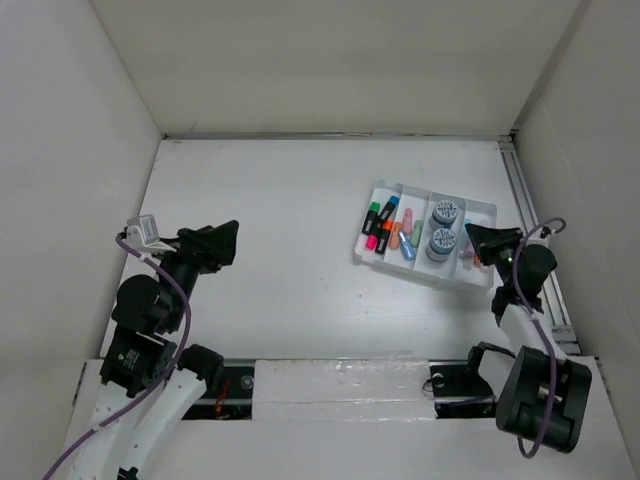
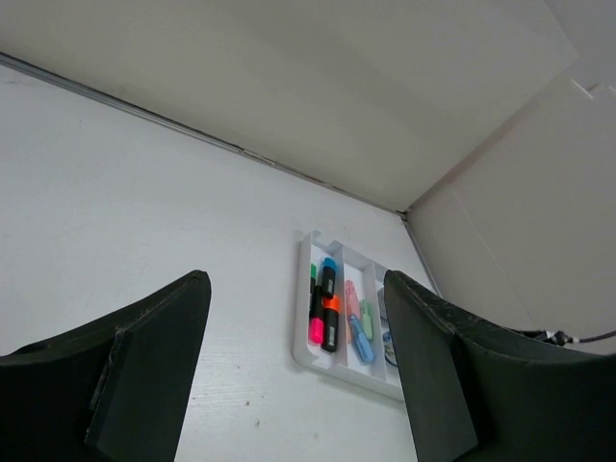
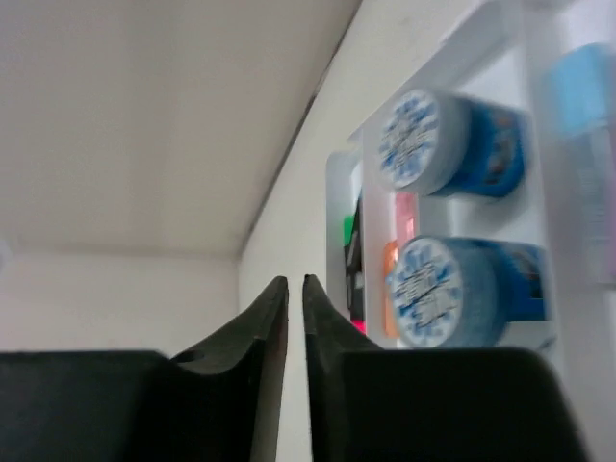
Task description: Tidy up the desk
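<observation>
Desk (image 1: 280, 250): you are looking at a matte white top spreading across the whole view; it is lying flat beneath both arms and carrying everything below
Wall panels (image 1: 330, 60): white; they are closing the desk in on the far, left and right sides
Left gripper (image 2: 296, 281): it is hovering over the bare left half of the desk, well apart from the tray; its jaws are standing wide and you are holding nothing in them
Right gripper (image 3: 295, 281): it is hanging at the right end of the tray, just beside the tubs; its fingers are drawn almost together with only a thin slit showing, and nothing is sitting between them
Tray (image 1: 358, 255): small, white, compartmented; it is sitting right of centre on the desk, turned slightly askew
Tubs (image 1: 446, 212): two, round, blue with white patterned tops; they are lying side by side in one compartment
Markers (image 1: 385, 235): green, blue, pink and orange; they are lying in the left compartments, with a few paler pieces just beside them
</observation>
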`<state>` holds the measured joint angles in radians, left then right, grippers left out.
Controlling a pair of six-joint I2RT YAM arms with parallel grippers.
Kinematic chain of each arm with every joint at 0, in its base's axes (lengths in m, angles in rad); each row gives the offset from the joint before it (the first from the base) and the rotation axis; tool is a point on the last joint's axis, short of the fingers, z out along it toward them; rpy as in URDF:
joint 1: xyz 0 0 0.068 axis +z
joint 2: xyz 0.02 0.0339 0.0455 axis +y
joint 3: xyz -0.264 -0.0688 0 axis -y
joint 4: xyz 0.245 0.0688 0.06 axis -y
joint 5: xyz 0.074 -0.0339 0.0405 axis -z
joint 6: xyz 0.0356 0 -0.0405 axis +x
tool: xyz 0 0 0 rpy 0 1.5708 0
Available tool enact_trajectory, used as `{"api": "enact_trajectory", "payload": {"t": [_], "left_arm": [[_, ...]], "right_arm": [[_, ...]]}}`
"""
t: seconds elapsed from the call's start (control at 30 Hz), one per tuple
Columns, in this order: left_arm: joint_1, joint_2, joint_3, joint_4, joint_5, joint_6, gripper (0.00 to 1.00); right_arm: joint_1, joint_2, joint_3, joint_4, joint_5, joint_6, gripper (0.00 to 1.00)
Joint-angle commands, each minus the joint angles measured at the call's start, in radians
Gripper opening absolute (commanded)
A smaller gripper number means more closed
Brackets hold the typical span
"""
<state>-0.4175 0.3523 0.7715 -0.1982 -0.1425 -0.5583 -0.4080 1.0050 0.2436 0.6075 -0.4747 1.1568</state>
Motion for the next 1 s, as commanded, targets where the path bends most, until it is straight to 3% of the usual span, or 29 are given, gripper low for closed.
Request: {"api": "enact_trajectory", "payload": {"t": [0.0,0.07,0.1,0.17,0.27,0.4,0.57,0.6,0.7,0.97], "left_arm": [[-0.003,0.011,-0.006,0.062,0.032,0.008,0.69],[-0.003,0.017,-0.005,0.068,0.043,0.008,0.7],[-0.003,0.017,-0.005,0.069,0.05,0.008,0.7],[-0.003,0.013,-0.008,0.068,0.05,0.006,0.7],[-0.003,0.01,-0.005,0.068,0.047,0.006,0.71],[-0.003,0.005,-0.008,0.066,0.049,0.008,0.7],[-0.003,-0.006,0.0,0.048,0.024,0.008,0.7],[-0.003,-0.006,0.0,0.048,0.023,0.008,0.69],[-0.003,-0.01,0.003,0.043,0.017,0.009,0.69],[-0.003,-0.013,0.006,0.039,0.023,0.02,0.68]], "right_arm": [[0.139,-0.08,0.098,-0.033,-0.026,-0.093,0.15],[0.311,-0.127,0.173,-0.101,0.004,-0.14,0.0],[0.372,-0.143,0.199,-0.121,0.022,-0.194,0.0],[0.677,-0.195,0.336,-0.22,0.059,-0.301,0.0],[0.791,-0.207,0.388,-0.277,0.093,-0.371,0.0],[1.097,-0.206,0.521,-0.356,0.189,-0.5,0.22],[1.349,-0.102,0.655,-0.492,0.251,-0.635,0.44],[1.385,-0.083,0.669,-0.5,0.266,-0.657,0.99],[1.486,-0.028,0.717,-0.538,0.405,-0.71,1.0],[1.617,0.024,0.775,-0.577,0.522,-0.77,1.0]]}}
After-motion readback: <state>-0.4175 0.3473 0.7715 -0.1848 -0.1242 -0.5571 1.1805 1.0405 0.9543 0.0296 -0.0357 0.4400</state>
